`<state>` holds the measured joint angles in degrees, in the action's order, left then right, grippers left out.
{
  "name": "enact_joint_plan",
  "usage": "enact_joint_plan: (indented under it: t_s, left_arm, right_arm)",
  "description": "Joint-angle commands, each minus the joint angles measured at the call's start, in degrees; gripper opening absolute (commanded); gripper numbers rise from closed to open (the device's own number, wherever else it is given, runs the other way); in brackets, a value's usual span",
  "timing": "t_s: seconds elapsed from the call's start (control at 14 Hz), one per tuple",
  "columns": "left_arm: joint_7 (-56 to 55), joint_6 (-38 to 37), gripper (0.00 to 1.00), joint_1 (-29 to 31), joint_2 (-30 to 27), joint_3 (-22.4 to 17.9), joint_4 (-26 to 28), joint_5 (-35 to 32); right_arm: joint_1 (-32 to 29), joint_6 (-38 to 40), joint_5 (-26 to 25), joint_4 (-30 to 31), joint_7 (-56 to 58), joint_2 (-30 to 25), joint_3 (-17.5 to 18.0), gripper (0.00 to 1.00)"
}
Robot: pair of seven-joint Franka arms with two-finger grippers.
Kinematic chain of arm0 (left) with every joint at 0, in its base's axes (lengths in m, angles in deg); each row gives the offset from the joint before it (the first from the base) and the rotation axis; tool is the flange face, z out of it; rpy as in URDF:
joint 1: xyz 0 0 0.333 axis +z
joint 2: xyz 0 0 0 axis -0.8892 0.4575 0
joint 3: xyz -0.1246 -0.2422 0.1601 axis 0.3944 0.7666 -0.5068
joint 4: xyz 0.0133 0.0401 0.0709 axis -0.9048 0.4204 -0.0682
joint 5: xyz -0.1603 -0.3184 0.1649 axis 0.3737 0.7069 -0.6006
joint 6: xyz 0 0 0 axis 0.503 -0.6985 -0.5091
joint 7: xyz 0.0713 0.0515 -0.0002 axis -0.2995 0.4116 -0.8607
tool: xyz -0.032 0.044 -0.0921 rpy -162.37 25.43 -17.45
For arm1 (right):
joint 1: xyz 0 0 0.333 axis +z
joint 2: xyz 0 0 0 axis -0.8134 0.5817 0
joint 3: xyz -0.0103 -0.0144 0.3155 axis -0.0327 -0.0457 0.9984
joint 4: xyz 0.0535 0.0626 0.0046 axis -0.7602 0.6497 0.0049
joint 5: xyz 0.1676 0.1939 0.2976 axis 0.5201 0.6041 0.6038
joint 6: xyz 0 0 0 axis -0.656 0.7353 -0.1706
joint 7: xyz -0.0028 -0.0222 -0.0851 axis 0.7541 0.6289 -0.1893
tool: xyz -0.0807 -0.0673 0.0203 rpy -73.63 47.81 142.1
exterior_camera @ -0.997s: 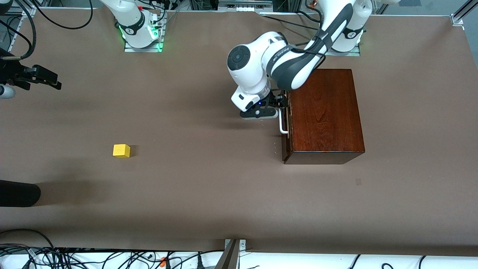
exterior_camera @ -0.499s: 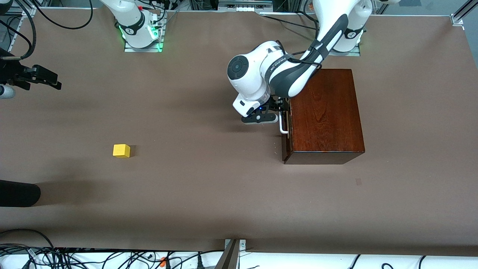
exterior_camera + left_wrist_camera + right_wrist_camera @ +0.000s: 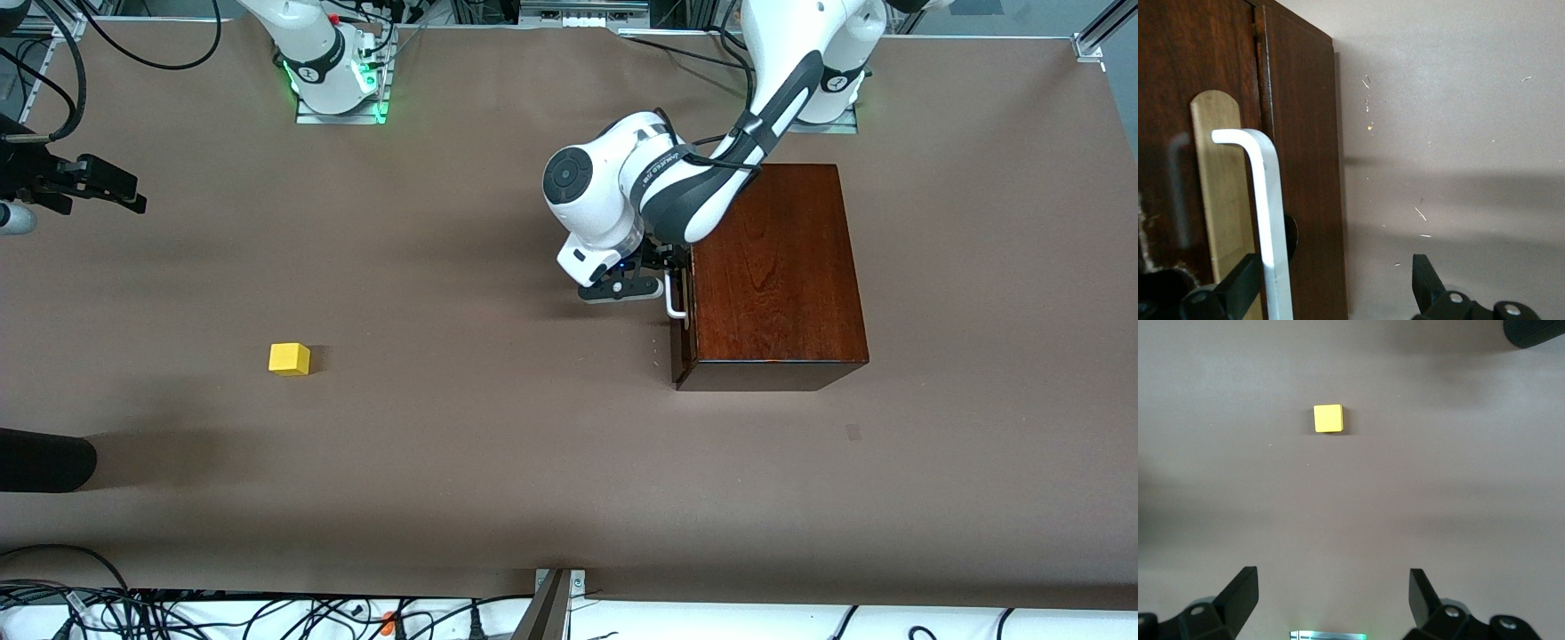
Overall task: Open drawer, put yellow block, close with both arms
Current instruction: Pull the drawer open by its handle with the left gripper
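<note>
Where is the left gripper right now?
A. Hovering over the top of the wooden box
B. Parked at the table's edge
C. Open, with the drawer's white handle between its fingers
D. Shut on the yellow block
C: the left gripper stands open astride the white handle of the closed drawer, one finger either side.

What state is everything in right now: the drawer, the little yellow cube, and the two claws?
Drawer: shut.
White handle: between the left claw's fingers, not yet clamped.
Yellow cube: lying loose on the table.
Left claw: open, at the handle.
Right claw: open, waiting above the table.
</note>
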<state>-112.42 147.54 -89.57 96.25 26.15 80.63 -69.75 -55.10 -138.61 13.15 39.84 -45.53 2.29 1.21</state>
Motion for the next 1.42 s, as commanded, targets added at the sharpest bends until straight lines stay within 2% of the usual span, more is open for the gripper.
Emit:
enact_joint_plan:
  t_s: [0.0,0.71,1.35]
  left_arm:
    - [-1.1,1.9,1.0,0.3,0.7,0.5,0.1,-2.0]
    - [-3.3,2.8,1.0,-0.8,2.3,0.6,-1.3,-1.6]
    - [-5.6,2.7,1.0,-4.7,6.9,0.6,-9.6,-1.1]
  right_arm:
    - [-0.9,0.8,1.1,-0.6,0.4,0.1,0.5,1.0]
    - [-0.8,0.6,1.1,-0.7,0.4,0.1,0.6,1.0]
    - [-0.8,0.7,1.1,-0.7,0.4,0.1,0.5,1.0]
